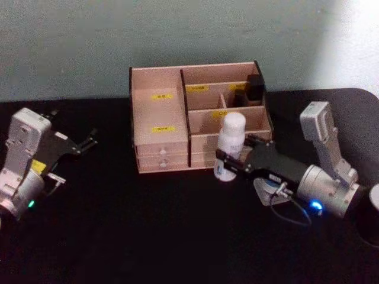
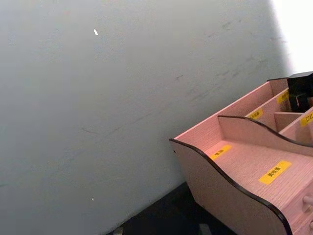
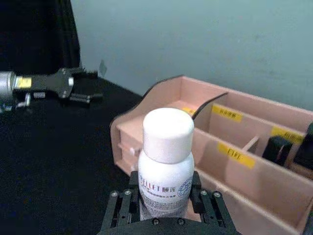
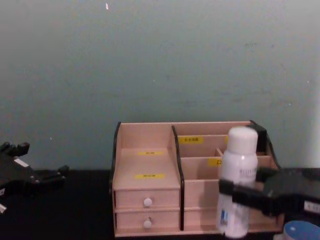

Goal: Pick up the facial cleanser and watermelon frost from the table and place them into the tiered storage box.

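The facial cleanser (image 1: 231,133), a tall white bottle with a rounded cap, stands upright in front of the right half of the tiered storage box (image 1: 157,118). My right gripper (image 1: 231,158) is shut on its lower body. The right wrist view shows the bottle (image 3: 166,147) clamped between the fingers (image 3: 122,198), with the box (image 3: 161,112) just behind. From the chest, the bottle (image 4: 241,155) hides part of the box (image 4: 145,150). The watermelon frost's blue lid (image 4: 302,231) shows low at the right, under my right arm. My left gripper (image 1: 83,145) rests open at the far left.
A black item (image 1: 254,87) sits in the box's back right compartment. A dark round part of my right arm shows at the head view's right edge. The box's left compartment (image 2: 254,161) holds nothing. Black tabletop stretches between my left gripper (image 3: 85,85) and the box.
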Tool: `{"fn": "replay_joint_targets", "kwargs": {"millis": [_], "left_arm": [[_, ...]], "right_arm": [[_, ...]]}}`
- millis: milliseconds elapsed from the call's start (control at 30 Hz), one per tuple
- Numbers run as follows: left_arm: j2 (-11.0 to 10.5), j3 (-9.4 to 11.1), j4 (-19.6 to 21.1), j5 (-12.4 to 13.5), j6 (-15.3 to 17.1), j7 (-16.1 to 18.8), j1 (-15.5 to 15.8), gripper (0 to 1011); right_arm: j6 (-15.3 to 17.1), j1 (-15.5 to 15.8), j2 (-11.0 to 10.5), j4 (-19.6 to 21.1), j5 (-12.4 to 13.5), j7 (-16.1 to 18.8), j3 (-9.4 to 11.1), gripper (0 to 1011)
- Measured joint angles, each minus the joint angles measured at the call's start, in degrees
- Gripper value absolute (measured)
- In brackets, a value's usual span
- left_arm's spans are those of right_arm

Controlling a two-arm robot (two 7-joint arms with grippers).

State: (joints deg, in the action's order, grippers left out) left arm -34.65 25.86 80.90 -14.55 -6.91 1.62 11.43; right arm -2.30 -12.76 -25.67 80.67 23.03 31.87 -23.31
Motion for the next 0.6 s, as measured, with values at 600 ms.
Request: {"fn": "replay_joint_targets", "kwargs": {"millis": [600], "left_arm": [[0.00, 0.00, 0.00, 0.00, 0.00, 0.00, 0.00, 1001]], "right_arm": [[1.17, -6.88, 2.25, -1.94, -0.20, -3.60, 0.89, 596]]}}
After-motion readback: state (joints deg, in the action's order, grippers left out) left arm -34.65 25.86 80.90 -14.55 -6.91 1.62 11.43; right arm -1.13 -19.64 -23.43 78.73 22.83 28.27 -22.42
